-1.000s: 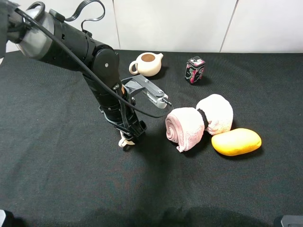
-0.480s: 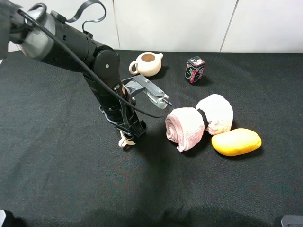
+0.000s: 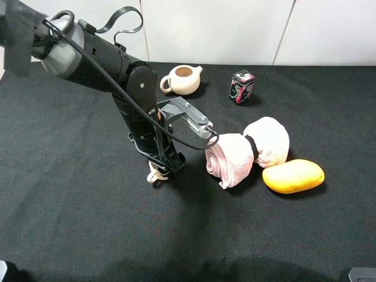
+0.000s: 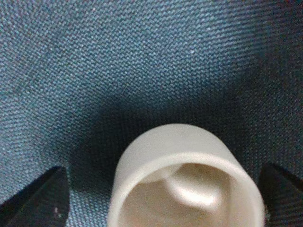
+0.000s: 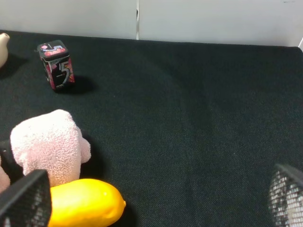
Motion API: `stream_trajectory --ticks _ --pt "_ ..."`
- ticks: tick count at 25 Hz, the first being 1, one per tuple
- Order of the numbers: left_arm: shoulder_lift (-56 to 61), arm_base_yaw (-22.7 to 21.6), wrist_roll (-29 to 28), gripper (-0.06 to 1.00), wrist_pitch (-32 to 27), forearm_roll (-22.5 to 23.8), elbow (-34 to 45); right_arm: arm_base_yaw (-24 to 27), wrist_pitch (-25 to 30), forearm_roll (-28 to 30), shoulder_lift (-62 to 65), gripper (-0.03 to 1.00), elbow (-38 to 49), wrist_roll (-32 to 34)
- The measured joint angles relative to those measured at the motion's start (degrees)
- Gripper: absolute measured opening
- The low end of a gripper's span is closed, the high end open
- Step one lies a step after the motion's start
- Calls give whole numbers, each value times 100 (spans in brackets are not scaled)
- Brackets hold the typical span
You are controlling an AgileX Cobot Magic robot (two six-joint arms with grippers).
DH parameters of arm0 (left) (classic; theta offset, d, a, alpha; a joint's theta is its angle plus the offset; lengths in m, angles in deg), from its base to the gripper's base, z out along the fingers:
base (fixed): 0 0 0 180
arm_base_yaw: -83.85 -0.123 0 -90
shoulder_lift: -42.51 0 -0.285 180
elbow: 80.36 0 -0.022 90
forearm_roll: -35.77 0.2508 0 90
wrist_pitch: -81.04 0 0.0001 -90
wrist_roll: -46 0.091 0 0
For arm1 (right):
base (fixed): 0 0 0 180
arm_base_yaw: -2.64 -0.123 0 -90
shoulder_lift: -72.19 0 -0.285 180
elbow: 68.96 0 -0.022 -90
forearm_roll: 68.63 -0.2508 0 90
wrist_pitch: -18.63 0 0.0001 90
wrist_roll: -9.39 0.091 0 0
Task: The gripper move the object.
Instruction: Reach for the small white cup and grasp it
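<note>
The step in hand is the grasp. The left gripper (image 4: 163, 188) is down at the surface (image 3: 70, 205) and straddles the cup (image 4: 156, 151). Its fingers (image 4: 45, 191) stand wide apart, one on each side of the cup's wall. Dark cloth shows between the cup and one finger; the other finger is very near the wall, and I cannot tell if it touches. The gripper has hold of nothing yet. The cup rests on the cloth under the arm, near the front-left of the pink roll and well apart from the teapot (image 3: 183, 79). Its handle is not clear from the wrist view.

The next move likely calls for the jaws to close squarely on the cup's wall before any lift. A lopsided pinch could tip or push so small a cup.

The right gripper (image 5: 155, 196) is also wide open and empty, and hangs back over the right side of the surface.

By count:
- one cup
- one teapot
- one small printed tin (image 3: 241, 87)
- one rolled towel with a black band round its middle
- one yellow fruit (image 3: 293, 175) just beside it
</note>
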Motion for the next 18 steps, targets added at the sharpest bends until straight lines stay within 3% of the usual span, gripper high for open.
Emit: stream_trajectory --ticks 10,18 --pt "-6 0 0 82 -60 27 -41 0 0 0 0 69 0 0" --pt "-6 19 0 66 -115 33 -41 0 0 0 0 69 0 0"
